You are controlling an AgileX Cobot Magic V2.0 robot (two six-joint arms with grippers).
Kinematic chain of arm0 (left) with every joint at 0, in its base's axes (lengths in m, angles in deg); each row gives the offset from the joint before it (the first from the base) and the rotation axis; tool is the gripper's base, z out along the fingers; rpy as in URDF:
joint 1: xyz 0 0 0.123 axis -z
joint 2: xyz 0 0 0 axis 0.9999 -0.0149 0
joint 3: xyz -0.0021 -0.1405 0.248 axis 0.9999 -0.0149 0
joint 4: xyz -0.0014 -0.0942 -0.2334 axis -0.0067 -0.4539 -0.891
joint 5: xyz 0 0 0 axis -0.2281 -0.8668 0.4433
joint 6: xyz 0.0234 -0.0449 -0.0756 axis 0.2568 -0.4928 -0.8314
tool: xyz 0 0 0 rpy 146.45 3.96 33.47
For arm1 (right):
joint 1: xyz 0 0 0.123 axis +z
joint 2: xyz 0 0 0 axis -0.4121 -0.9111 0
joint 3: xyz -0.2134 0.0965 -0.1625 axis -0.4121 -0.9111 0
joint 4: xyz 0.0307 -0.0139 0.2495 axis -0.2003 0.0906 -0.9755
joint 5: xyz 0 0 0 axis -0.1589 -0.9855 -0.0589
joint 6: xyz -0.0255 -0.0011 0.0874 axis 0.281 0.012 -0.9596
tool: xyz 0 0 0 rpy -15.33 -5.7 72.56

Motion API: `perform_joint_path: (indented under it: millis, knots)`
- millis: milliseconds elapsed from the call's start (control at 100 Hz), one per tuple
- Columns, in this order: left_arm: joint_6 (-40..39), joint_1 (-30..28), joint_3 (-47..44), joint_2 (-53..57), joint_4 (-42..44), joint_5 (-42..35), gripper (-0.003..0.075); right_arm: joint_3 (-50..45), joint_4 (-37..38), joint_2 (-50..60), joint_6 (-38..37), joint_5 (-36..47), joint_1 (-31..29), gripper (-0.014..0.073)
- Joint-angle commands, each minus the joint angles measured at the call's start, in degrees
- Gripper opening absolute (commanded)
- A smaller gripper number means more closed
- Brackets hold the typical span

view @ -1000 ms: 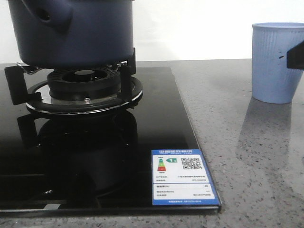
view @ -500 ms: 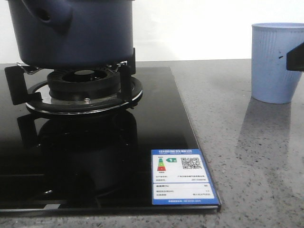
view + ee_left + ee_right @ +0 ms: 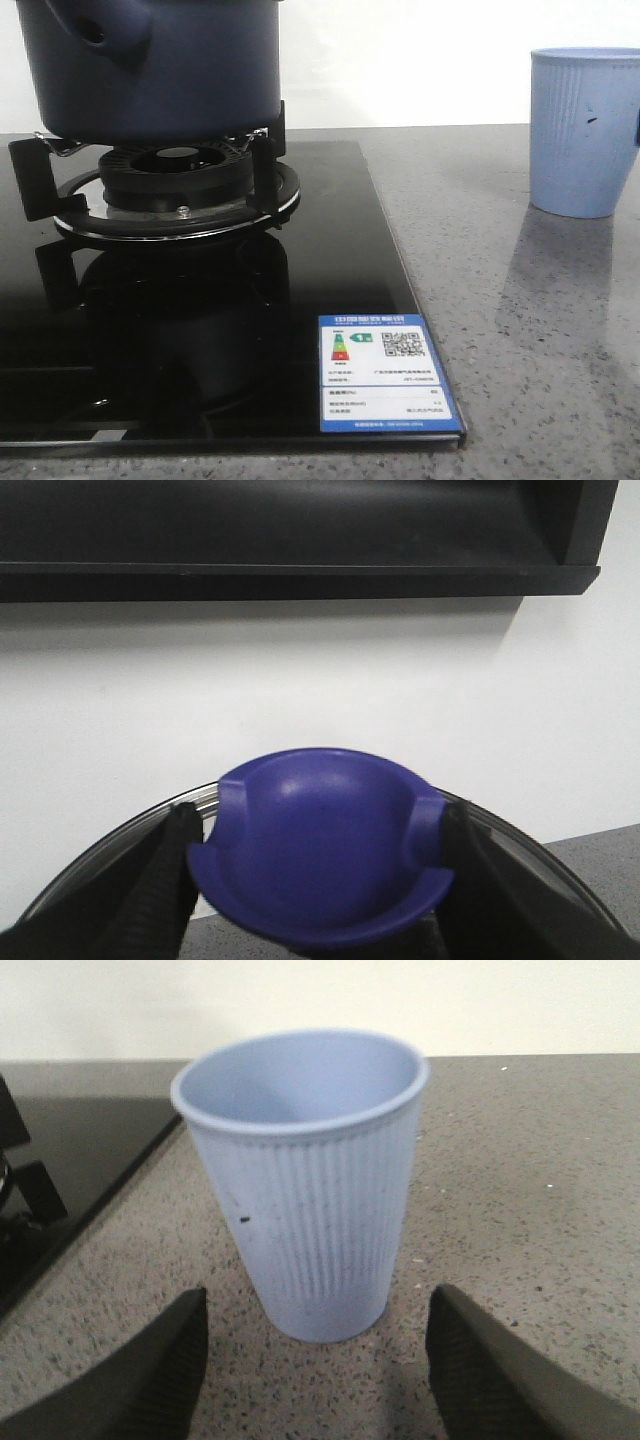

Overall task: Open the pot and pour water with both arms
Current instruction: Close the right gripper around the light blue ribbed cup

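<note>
The dark navy pot (image 3: 170, 70) sits on the gas burner at the far left, its side stub with a round hole (image 3: 95, 35) facing me. My left gripper (image 3: 320, 825) is shut on the blue lid knob (image 3: 320, 850). The lid's metal rim (image 3: 145, 818) shows behind the fingers. I cannot tell whether the lid rests on the pot. The light blue ribbed cup (image 3: 583, 130) stands upright on the counter at the right. In the right wrist view my right gripper (image 3: 318, 1300) is open, with the cup (image 3: 305, 1180) just ahead of it, clear of both fingers.
The burner and its black pan support (image 3: 180, 190) sit on a black glass hob (image 3: 330, 260) with a blue label sticker (image 3: 385, 372) at its front corner. A grey speckled countertop (image 3: 520, 330) runs to the right. A black shelf (image 3: 300, 530) hangs on the white wall.
The black part of my right gripper that stood in front of the cup at the right edge has slid out to the right. Pot and cup have not moved.
</note>
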Motion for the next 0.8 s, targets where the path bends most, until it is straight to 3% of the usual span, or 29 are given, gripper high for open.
perform_joint_path:
  millis: [0, 190, 390, 790]
  knots:
    - [0.0, -0.2, 2.2, 1.4, 0.2, -5.4, 0.0334, 1.3, 4.2, -2.4, -0.8, 7.1, 0.2, 0.0429]
    - [0.0, -0.2, 2.2, 1.4, 0.2, -5.4, 0.0334, 1.3, 10.6, -8.1, -5.2, 12.4, 0.2, 0.0437]
    - [0.0, -0.2, 2.2, 1.4, 0.2, -5.4, 0.0334, 1.3, 12.6, -12.2, -7.9, 18.2, 0.2, 0.057]
    - [0.0, -0.2, 2.2, 1.4, 0.2, -5.4, 0.0334, 1.5, 13.7, -22.2, -10.5, 31.5, 0.2, 0.0573]
